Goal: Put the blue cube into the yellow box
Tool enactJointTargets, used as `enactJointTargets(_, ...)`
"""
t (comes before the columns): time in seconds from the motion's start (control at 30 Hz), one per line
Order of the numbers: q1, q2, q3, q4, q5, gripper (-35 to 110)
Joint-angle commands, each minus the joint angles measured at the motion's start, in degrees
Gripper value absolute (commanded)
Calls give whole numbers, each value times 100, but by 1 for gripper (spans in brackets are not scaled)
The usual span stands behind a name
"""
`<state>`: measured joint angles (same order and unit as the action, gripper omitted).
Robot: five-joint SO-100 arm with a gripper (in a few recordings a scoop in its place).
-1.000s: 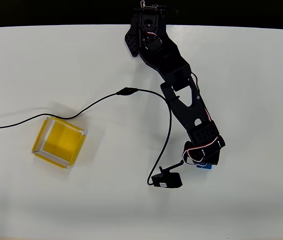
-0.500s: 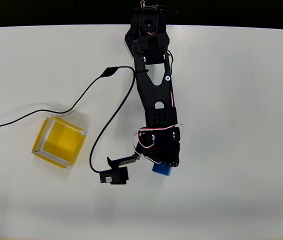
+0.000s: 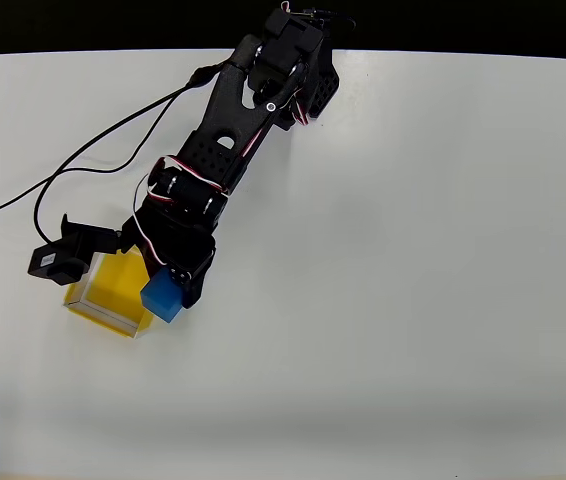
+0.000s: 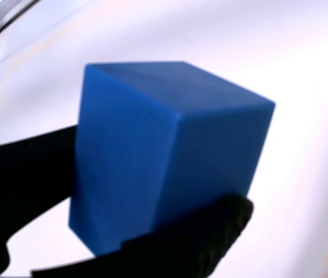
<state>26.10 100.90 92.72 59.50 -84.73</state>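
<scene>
The blue cube (image 3: pixel 164 296) is held in my black gripper (image 3: pixel 176 285), which is shut on it. Seen from overhead, the cube hangs at the right edge of the yellow box (image 3: pixel 113 290), partly over its right rim. The box is a square open tray with pale rim edges, and my arm covers its upper right corner. In the wrist view the blue cube (image 4: pixel 164 150) looms large, with dark fingers (image 4: pixel 199 237) pressed against its left and lower sides and a blurred white table behind.
The black arm (image 3: pixel 233 140) reaches from the table's back edge down to the left. A black cable (image 3: pixel 83 160) runs left from it across the white table (image 3: pixel 413 250). A small black camera module (image 3: pixel 55 260) sits just above the box's left corner.
The arm has swung left across the table with the blue cube in its grip, from farther right to the right rim of the yellow box. The cable has shifted with it.
</scene>
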Motion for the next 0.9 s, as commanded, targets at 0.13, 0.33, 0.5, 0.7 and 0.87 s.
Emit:
enactJointTargets(0.13,879,114,-123,-1494,-501,13)
enactJointTargets(0.33,1266,-624,-18,-2540,-791,14)
enactJointTargets(0.5,1468,-1187,211,-3313,-1020,14)
enactJointTargets(0.7,1512,-1591,396,-3718,-1046,14)
enactJointTargets(0.87,1441,-1934,396,-3885,-914,14)
